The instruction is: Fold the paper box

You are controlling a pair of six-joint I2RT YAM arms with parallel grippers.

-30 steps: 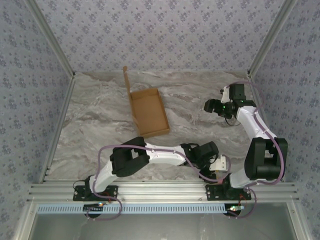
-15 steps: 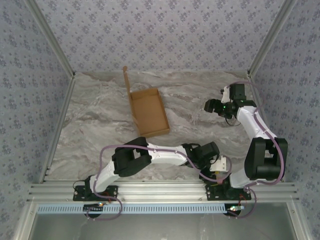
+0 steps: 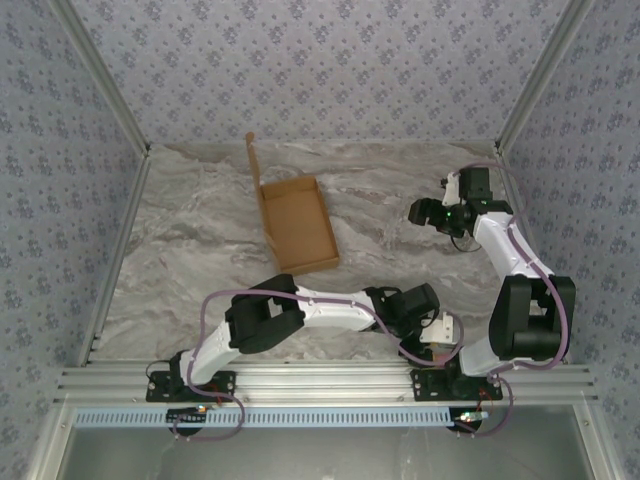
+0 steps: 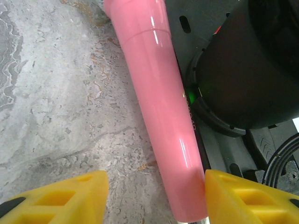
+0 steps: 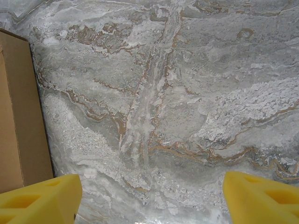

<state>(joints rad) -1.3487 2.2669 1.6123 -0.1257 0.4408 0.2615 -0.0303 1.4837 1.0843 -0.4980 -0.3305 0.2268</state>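
Observation:
The paper box (image 3: 297, 228) is an open brown cardboard tray on the marble table, its lid flap (image 3: 252, 160) standing upright at the far left corner. Its side also shows at the left edge of the right wrist view (image 5: 18, 116). My left gripper (image 3: 435, 335) sits low by the right arm's base. It is open around a pink toy microphone (image 4: 159, 93): the right finger (image 4: 243, 196) touches the handle, while the left finger (image 4: 65, 196) stands apart from it. My right gripper (image 3: 425, 212) hangs open over bare marble, right of the box, with nothing between its fingers (image 5: 152, 196).
The right arm's dark motor housing (image 4: 252, 70) and a black cable lie right beside the pink microphone. Patterned walls close off the table on three sides. Bare marble (image 3: 380, 190) lies between the box and my right gripper.
The left arm's elbow has shifted slightly to the right. The box and the right arm have not moved.

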